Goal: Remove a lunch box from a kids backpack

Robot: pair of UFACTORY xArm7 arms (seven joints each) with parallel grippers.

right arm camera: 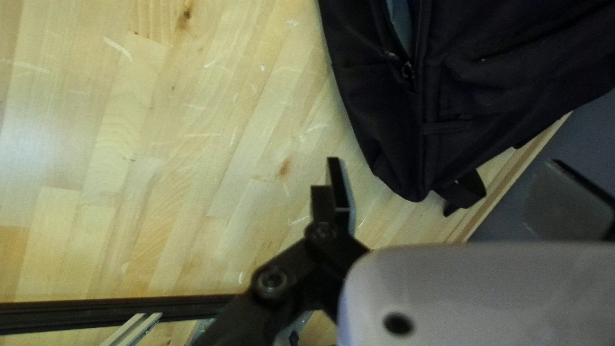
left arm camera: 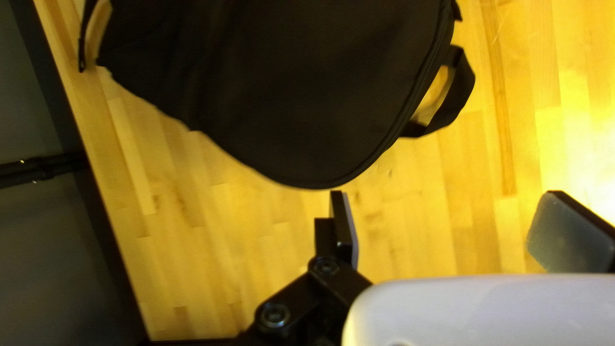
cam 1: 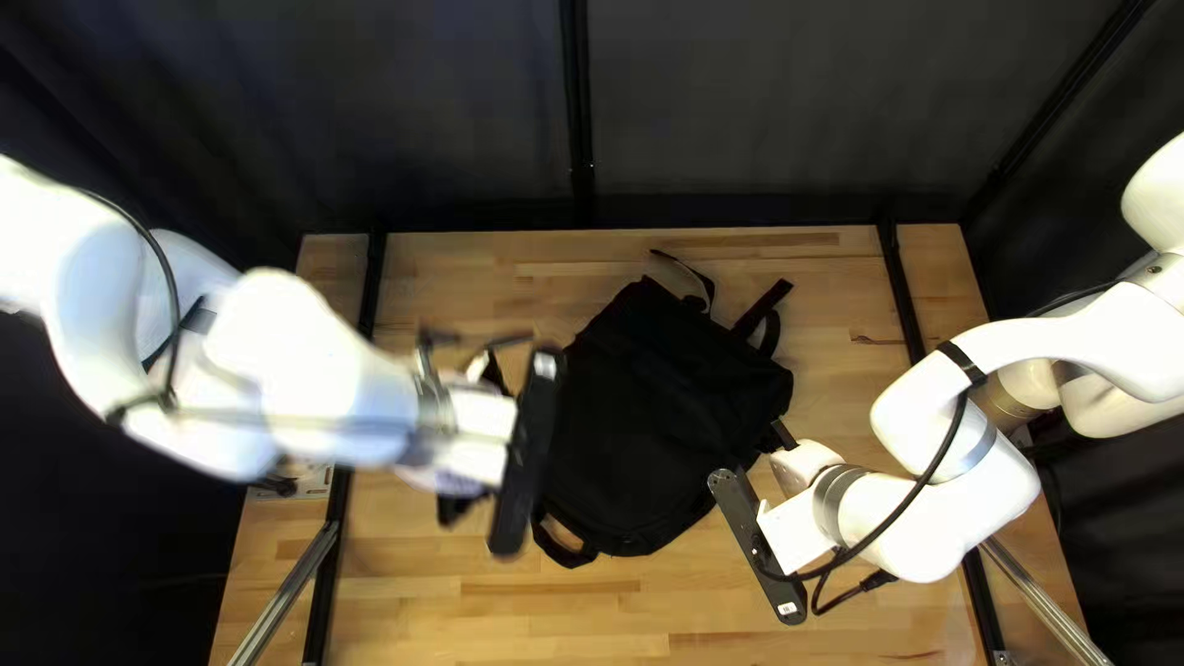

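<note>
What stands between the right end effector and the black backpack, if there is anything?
Nothing visible stands between my right end effector and the black backpack. The lunch box cannot be seen; if it is inside, the backpack's own cloth probably covers it.

Top left view: above bench (cam 1: 493, 604), slanting down toward far edge, curtain (cam 1: 740, 111) behind; farthest back.
Left wrist view: closer, facing down; backpack's (cam 1: 666, 432) rounded end, loop (left arm camera: 464, 90).
Right wrist view: close, slanted down; backpack's zip (right arm camera: 407, 69).
All three share: backpack, bench.
</note>
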